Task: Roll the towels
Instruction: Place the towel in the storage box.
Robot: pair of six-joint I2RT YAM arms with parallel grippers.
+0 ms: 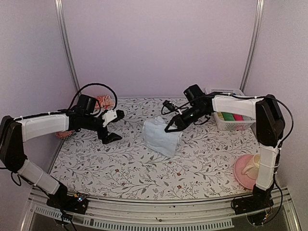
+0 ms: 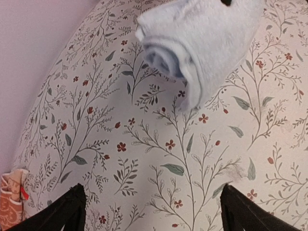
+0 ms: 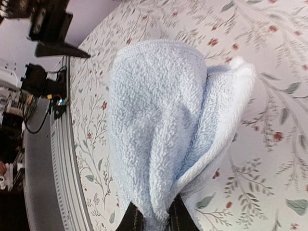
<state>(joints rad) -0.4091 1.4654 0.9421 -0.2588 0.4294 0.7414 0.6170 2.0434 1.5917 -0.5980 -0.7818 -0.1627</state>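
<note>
The light blue towel hangs folded in the middle of the table, pinched at its top edge by my right gripper, which is shut on it. In the right wrist view the towel fills the middle of the frame, gripped between the fingertips. It also shows in the left wrist view, partly rolled. My left gripper is open and empty above the table, left of the towel; its fingers are spread wide. The orange-red towel lies bunched at the back left behind the left arm; its edge shows in the left wrist view.
A white basket with coloured items stands at the back right. A pink dish holding a pale object sits at the front right by the right arm's base. The floral tablecloth covers the table, walled at back and sides.
</note>
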